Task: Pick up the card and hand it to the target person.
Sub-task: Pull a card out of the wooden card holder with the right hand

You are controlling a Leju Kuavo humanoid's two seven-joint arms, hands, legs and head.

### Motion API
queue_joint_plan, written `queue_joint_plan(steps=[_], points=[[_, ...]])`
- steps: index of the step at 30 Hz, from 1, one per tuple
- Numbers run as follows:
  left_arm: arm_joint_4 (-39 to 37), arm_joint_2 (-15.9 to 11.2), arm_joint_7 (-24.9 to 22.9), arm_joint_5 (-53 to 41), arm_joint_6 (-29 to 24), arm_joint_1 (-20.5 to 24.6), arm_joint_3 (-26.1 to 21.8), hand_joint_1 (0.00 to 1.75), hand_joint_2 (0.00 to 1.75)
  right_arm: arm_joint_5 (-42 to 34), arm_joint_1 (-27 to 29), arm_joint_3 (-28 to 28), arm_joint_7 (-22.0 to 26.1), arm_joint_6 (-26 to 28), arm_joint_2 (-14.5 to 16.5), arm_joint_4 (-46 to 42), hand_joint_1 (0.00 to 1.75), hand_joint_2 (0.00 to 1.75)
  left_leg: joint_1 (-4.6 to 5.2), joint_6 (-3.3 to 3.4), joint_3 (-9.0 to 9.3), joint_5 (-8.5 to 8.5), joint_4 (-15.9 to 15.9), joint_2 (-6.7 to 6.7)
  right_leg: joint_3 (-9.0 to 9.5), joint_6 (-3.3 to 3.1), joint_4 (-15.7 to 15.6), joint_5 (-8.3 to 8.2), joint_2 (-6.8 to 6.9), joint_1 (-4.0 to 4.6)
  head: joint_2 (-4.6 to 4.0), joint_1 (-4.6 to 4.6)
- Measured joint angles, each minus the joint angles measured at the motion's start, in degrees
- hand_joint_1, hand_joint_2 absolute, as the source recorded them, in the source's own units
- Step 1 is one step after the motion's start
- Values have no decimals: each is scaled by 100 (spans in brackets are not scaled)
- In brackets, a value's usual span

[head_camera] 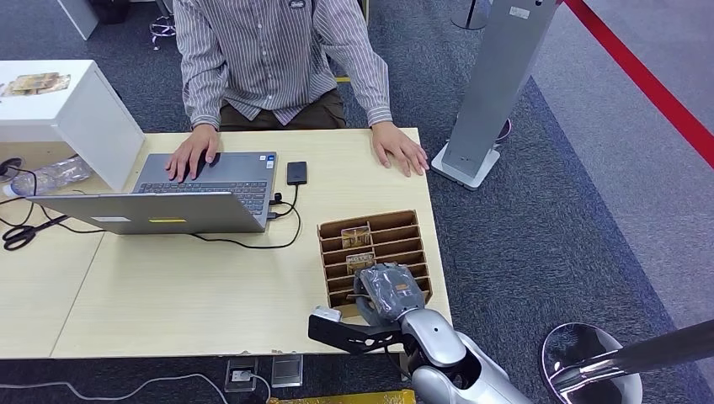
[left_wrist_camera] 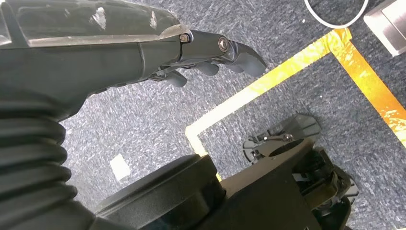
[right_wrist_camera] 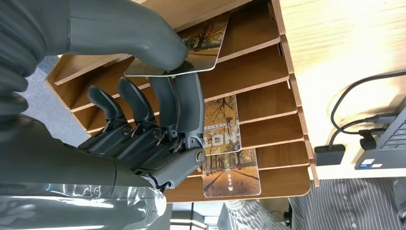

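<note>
R hand (right_wrist_camera: 158, 120) over wooden slotted card rack (head_camera: 396, 231), thumb + fingers pinching card (right_wrist_camera: 191, 45) in a slot. L hand (left_wrist_camera: 210, 55) hangs over carpet, fingers curled, nothing held.

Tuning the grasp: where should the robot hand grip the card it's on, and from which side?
Grip the card at its free edge, which sticks out of the wooden rack, thumb on one face and fingers on the other, as the right robot hand does. Come from the rack's open side: the slats cover the rest of the card.

Right hand (right_wrist_camera: 143, 120) pinching card (right_wrist_camera: 191, 45); left hand (left_wrist_camera: 206, 57) curled.
</note>
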State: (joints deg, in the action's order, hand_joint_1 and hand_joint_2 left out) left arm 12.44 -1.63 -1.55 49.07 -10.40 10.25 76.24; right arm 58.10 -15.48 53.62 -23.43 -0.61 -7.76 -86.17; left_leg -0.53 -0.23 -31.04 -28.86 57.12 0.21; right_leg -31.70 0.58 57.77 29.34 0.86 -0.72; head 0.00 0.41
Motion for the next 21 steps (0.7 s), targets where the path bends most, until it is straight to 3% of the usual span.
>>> queue_joint_plan(steps=[5, 13, 21], points=[[0, -1, 0, -9, -37, 0, 0, 0, 175, -176, 15, -62, 131, 159, -3, -10, 154, 175, 0, 0, 0, 0, 0, 0, 0, 0, 0, 0, 0, 0, 1, 2], [0, -10, 17, -15, -25, -4, 0, 0, 175, -1900, -167, -539, 950, 776, -116, -497, 154, 175, 0, 0, 1, 0, 1, 0, 1, 0, 0, -1, 0, 0, 0, -1], [0, -19, 38, -15, -38, -7, 0, 0, 175, -2346, -540, -889, 1157, 1138, -365, -1212, 154, 175, 0, 0, 1, 0, 1, 1, 0, 0, 0, -1, -1, 0, 0, -2]])
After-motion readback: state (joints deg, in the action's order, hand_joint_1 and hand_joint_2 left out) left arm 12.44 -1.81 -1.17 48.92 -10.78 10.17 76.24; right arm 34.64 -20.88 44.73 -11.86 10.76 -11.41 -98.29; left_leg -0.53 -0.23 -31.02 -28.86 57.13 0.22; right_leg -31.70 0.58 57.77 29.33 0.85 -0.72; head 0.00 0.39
